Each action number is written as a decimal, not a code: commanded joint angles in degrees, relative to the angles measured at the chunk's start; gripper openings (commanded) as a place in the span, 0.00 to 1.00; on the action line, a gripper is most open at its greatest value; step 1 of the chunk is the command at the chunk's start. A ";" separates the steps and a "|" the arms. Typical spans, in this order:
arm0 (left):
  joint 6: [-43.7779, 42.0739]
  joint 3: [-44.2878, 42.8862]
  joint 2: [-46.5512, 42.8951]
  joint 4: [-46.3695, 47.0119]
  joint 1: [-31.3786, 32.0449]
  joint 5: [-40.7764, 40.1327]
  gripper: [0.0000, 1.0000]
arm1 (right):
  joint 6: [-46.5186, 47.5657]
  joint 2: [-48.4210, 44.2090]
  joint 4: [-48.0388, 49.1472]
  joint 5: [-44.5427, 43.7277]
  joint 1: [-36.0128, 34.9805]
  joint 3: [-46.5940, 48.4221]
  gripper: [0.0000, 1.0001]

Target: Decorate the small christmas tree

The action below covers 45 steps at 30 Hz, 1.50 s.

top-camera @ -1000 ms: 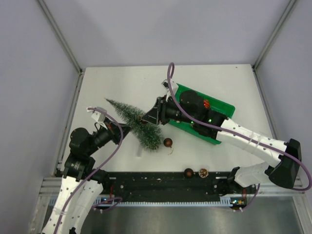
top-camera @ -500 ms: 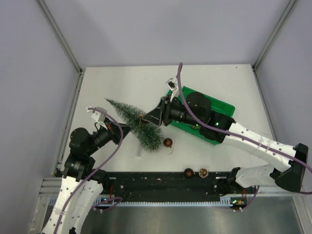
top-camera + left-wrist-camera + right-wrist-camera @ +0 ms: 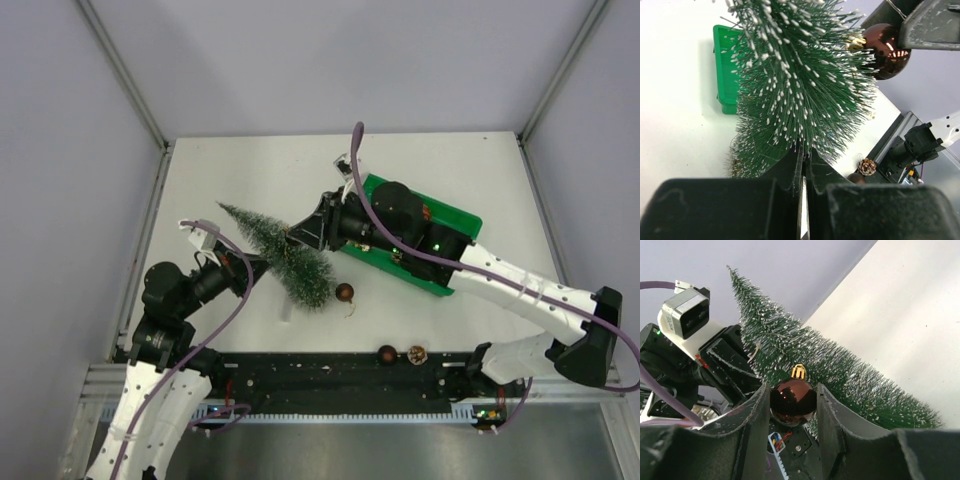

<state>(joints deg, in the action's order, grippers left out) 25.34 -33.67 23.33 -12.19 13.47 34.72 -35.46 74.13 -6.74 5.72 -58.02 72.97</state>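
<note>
The small christmas tree [image 3: 285, 255] is tilted, its tip pointing far left. My left gripper [image 3: 264, 262] is shut on its lower bristles, and the left wrist view shows the jaws [image 3: 804, 150] pressed together under the tree [image 3: 800, 85]. My right gripper [image 3: 293, 236] is shut on a shiny brown bauble [image 3: 792, 399] with a gold cap, pressed against the tree's side [image 3: 850, 375]. The left wrist view shows that bauble [image 3: 886, 47] at the bristles' edge.
A green tray [image 3: 450, 222] lies behind the right arm at centre right. Another brown bauble [image 3: 344, 292] sits on the table by the tree's wide end. A third bauble [image 3: 387, 353] and a pine cone [image 3: 417, 354] rest at the near edge.
The right wrist has swung about and the gripper with the bauble has risen slightly. The left arm and the tree have held still.
</note>
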 commanded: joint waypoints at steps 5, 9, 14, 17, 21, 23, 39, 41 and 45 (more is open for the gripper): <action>-0.91 -1.66 -1.27 1.99 -0.38 1.58 0.00 | 1.54 2.51 1.03 2.10 0.71 5.43 0.17; -1.17 -1.57 -1.45 1.99 -0.47 1.84 0.00 | 1.01 2.08 0.94 3.77 1.85 4.99 0.17; -0.82 -1.31 -1.71 1.99 -0.47 1.49 0.00 | -0.39 0.06 0.94 4.83 3.96 0.96 0.17; -0.73 -1.31 -1.71 1.99 -0.47 1.49 0.00 | -1.01 -1.70 1.12 5.62 5.37 -2.03 0.17; -0.47 -1.31 -1.80 2.25 -0.55 1.67 0.00 | -1.72 -3.37 2.44 6.76 6.34 -5.20 0.17; -0.30 -1.31 -1.71 2.25 -0.64 1.58 0.00 | -1.89 -3.81 3.05 7.20 6.34 -5.99 0.17; 0.15 -1.40 -1.36 2.69 -0.91 1.58 0.00 | -4.00 -5.23 12.63 12.04 5.90 -9.07 0.17; 0.15 -1.40 -1.27 2.69 -0.91 1.67 0.00 | -3.91 -4.52 12.46 12.30 5.46 -8.46 0.17; 0.41 -1.31 -1.10 2.87 -0.91 1.75 0.00 | -3.30 -2.77 11.75 12.30 4.76 -7.23 0.17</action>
<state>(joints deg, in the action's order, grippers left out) 25.19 -33.67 22.63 -12.71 12.84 35.40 -39.05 70.15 2.24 16.88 -52.42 64.14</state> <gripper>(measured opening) 0.053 0.366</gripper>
